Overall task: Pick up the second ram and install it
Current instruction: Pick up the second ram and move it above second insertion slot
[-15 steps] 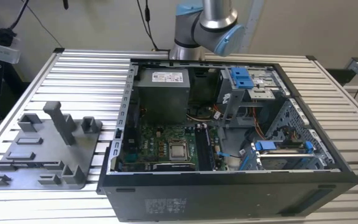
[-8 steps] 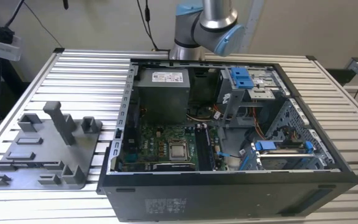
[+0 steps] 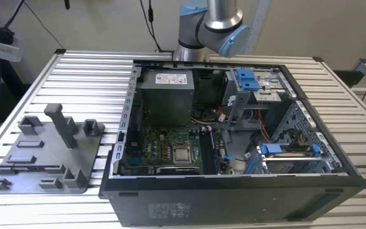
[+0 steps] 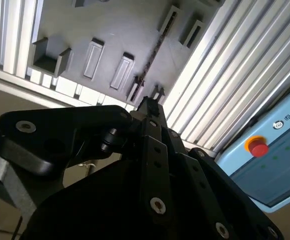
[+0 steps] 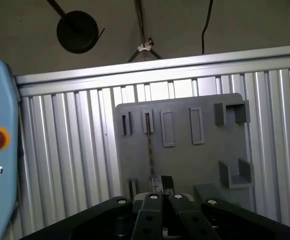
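The second ram (image 5: 150, 150) stands on its long edge in a slot of the grey tray (image 5: 184, 160), so it looks like a thin dark line. The second wrist view shows the same ram (image 4: 154, 50) crossing the tray (image 4: 115, 30) as a thin strip. My gripper (image 5: 162, 185) hangs well above the tray, roughly over one end of the stick. Its black fingertips (image 4: 149, 104) sit close together with nothing between them. In the exterior view the tray (image 3: 43, 157) lies on the exterior view's left of the open computer case (image 3: 234, 200).
Inside the case lies the green motherboard (image 3: 170, 148), with a power supply (image 3: 167, 95) and blue-latched drive cages (image 3: 285, 150). Upright blocks (image 3: 59, 124) rise from the tray. A light-blue pendant with a red button (image 4: 257, 147) sits beyond the ribbed aluminium table (image 5: 75, 165).
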`<state>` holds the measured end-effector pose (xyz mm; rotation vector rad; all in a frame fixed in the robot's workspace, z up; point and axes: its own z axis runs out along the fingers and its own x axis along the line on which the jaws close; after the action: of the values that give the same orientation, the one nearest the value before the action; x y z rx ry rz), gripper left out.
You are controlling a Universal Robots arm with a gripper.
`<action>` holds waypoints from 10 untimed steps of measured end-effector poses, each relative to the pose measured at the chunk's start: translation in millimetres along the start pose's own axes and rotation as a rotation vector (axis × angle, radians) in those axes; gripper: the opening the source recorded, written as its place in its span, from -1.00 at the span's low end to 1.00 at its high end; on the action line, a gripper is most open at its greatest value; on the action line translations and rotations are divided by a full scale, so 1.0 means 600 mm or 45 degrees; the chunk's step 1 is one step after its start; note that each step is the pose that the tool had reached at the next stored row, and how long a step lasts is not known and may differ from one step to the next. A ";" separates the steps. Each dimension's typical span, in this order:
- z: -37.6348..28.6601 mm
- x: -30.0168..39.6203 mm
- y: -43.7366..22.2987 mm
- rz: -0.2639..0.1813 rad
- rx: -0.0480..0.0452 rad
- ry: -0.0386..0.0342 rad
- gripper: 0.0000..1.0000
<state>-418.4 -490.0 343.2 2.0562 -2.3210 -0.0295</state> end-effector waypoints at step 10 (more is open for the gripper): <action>0.000 0.000 0.000 -0.008 0.000 0.0003 -0.16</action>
<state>-418.4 -490.0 343.1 2.0630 -2.3149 -0.0293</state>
